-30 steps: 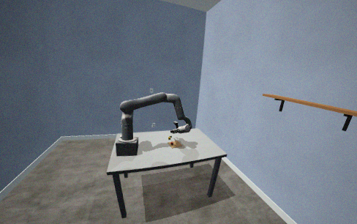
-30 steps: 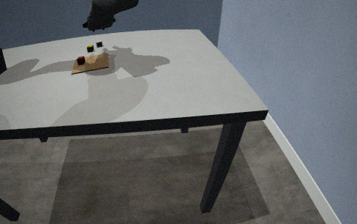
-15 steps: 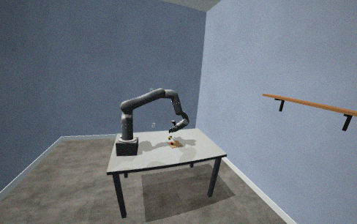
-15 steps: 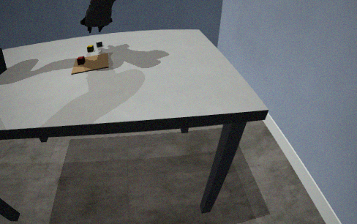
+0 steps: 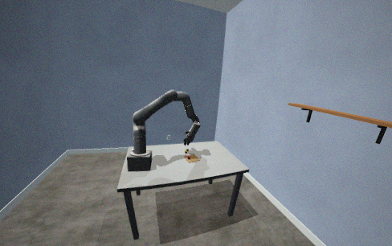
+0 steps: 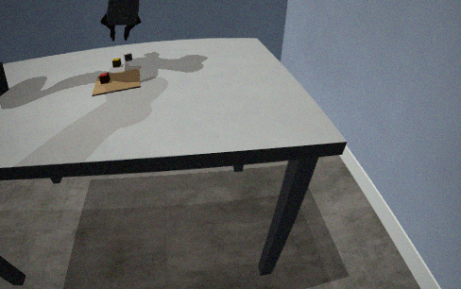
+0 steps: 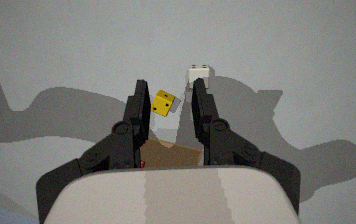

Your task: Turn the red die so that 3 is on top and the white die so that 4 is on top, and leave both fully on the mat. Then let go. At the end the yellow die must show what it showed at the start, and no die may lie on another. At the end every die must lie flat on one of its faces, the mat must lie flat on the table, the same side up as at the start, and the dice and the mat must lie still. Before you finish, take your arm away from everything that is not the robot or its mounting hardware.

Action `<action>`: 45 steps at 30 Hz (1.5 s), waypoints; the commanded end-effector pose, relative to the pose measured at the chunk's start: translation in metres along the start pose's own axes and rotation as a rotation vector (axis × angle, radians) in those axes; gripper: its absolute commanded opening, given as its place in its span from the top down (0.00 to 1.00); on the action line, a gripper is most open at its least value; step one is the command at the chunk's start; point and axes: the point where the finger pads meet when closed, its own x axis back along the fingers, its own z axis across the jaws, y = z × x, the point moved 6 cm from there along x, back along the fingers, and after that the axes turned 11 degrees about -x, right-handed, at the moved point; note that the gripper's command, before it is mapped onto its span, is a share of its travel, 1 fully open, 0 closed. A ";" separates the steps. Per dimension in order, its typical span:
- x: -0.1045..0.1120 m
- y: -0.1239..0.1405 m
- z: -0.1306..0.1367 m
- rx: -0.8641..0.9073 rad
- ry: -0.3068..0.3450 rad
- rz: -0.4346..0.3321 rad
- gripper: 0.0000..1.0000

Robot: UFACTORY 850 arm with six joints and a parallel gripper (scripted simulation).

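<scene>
In the exterior view the gripper [image 6: 120,33] is cut off by the top edge, only its lower body and fingertips showing; the white die [image 6: 128,57] looks dark there, its pips too small to read; so are those of the yellow die [image 6: 116,62] and red die [image 6: 104,77]; in the wrist view the fingers and gripper body hide most of the mat [image 7: 170,154], and the red die [image 7: 143,163] shows only as a sliver; in the top view the dice are mere specks.

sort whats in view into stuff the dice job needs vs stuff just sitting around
Part of the job:
red die, on the mat
white die, off the mat
yellow die, off the mat
mat
gripper, holding nothing, above the table

Just there:
table
wall shelf
</scene>
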 end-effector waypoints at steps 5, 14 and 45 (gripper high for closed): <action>0.012 -0.027 -0.005 -0.003 0.127 -0.233 0.58; 0.025 -0.050 -0.007 0.017 0.253 -0.340 0.58; -0.003 -0.032 0.002 0.074 0.237 -0.351 0.58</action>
